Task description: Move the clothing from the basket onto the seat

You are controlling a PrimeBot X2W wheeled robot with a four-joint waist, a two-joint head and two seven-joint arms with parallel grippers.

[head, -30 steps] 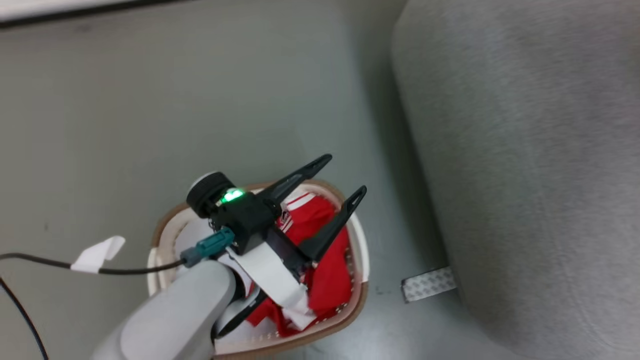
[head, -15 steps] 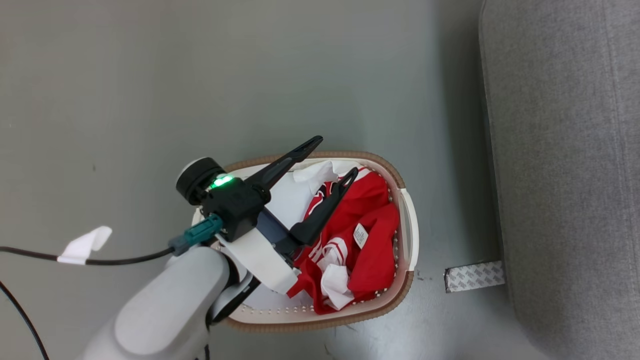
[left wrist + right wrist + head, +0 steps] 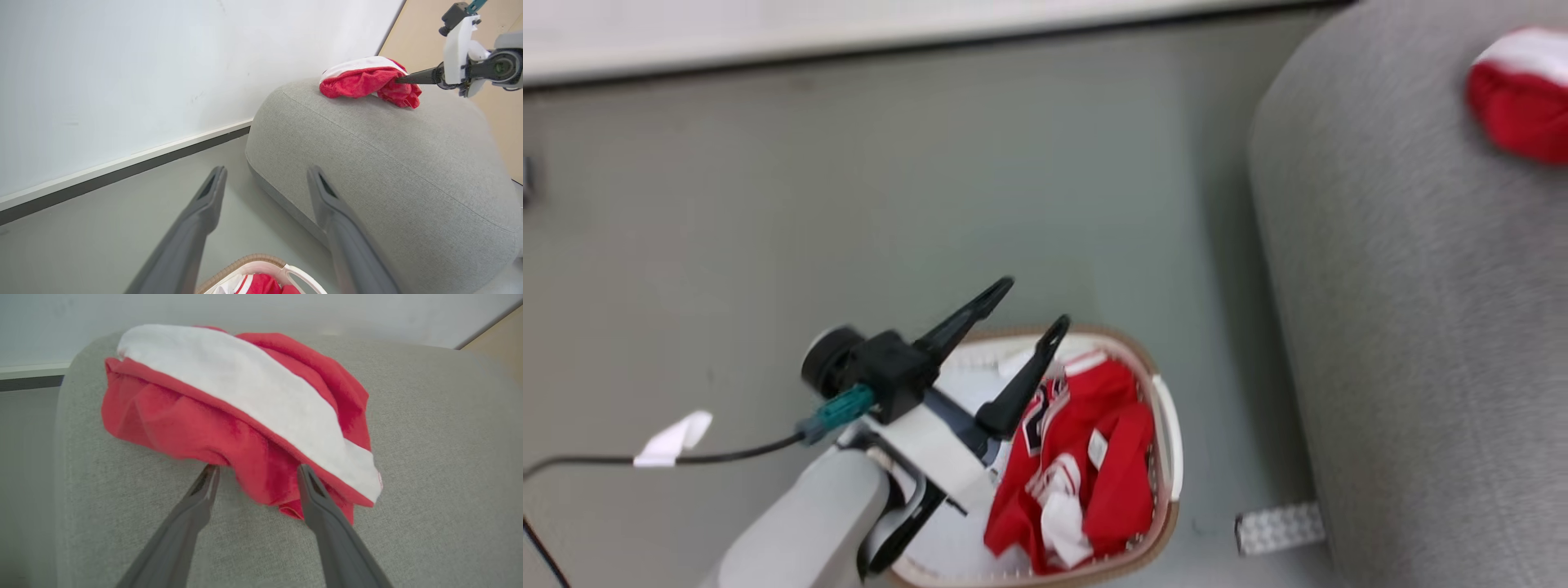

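Clothing (image 3: 229, 416), a red-and-white bundle, bunches at the tips of the right gripper (image 3: 257, 473), whose fingers (image 3: 327, 522) stand apart around its near edge. It rests on the grey seat (image 3: 429, 457). The left gripper (image 3: 1031, 306) is spread and empty above the basket (image 3: 1168, 425), where more red garments (image 3: 1094, 457) lie.

A smooth grey-green floor (image 3: 931, 204) meets a plain white wall (image 3: 122, 61) along a dark skirting strip (image 3: 122, 173). A tan panel (image 3: 416, 36) adjoins the wall. A patterned silver strip (image 3: 1278, 528) lies on the floor.
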